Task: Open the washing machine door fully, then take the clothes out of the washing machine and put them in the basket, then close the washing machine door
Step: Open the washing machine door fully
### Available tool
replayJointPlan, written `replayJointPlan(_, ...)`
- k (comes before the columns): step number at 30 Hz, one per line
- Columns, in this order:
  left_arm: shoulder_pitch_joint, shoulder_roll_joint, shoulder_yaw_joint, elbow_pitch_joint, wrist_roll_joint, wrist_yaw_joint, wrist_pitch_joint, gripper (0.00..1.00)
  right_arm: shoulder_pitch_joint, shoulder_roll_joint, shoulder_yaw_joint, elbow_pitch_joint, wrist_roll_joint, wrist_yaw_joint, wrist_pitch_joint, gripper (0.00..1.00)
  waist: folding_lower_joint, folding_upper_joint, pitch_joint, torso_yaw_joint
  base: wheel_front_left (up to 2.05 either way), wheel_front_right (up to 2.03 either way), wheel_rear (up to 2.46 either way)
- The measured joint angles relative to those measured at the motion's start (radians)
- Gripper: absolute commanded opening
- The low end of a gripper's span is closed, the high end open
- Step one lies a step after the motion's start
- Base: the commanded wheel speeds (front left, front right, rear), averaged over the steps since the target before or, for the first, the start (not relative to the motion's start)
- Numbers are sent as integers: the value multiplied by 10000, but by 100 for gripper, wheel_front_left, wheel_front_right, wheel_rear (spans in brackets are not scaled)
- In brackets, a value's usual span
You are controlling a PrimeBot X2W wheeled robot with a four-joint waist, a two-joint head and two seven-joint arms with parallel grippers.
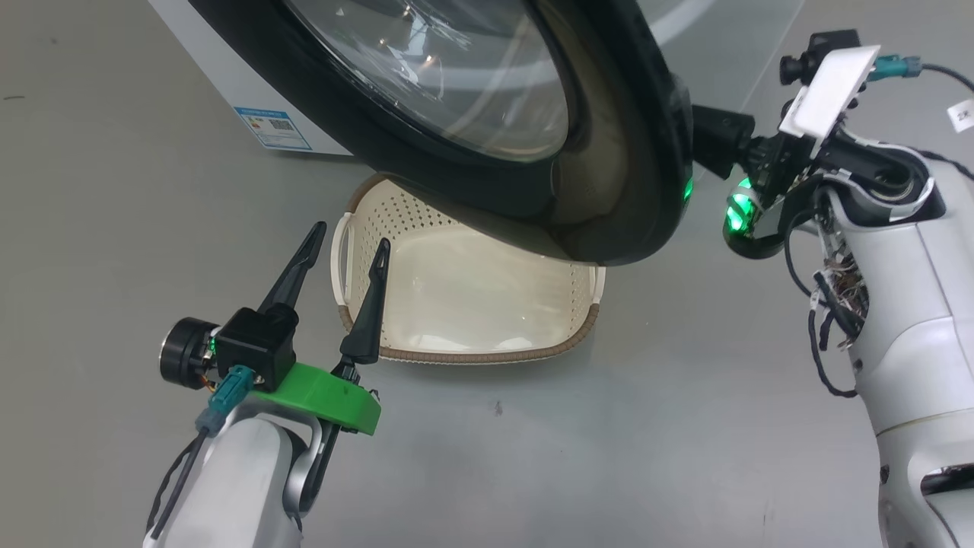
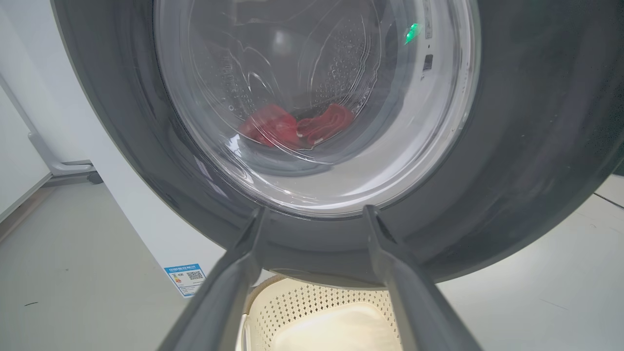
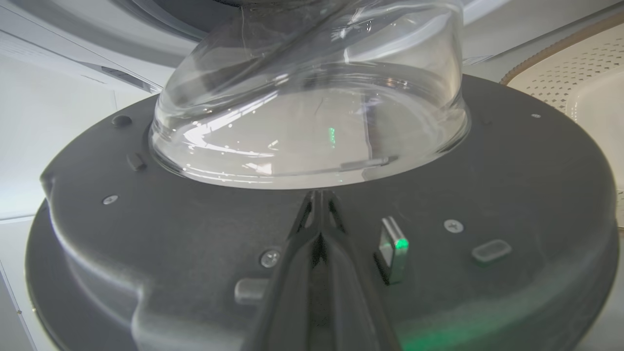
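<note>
The washing machine door (image 1: 609,152) stands partly swung out over the basket (image 1: 472,356), which holds nothing. My left gripper (image 1: 351,234) is open at the basket's left rim, facing the door's outer face (image 2: 536,146). Through the glass window I see the red clothes (image 2: 297,126) low in the drum. Below the door, the basket (image 2: 317,312) shows between my open left gripper's (image 2: 314,210) fingers. My right gripper (image 3: 319,197) is shut with nothing in it, tips against the door's inner face (image 3: 487,185) at the foot of the glass bowl (image 3: 312,97). The washing machine (image 1: 228,84) is white.
A blue sticker (image 1: 272,128) sits low on the washer front. My right forearm (image 1: 905,304), with loose black cables, reaches in behind the door's right edge. Grey floor (image 1: 647,426) lies around the basket. A white panel (image 2: 19,146) stands left of the washer.
</note>
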Motion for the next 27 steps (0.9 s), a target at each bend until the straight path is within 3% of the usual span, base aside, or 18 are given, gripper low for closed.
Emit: replayJointPlan(27, 1360, 25, 309, 449, 92, 6, 0, 100, 2901, 546, 769, -1051, 518, 71, 29, 0, 0, 0, -1906, 385, 0, 0, 0)
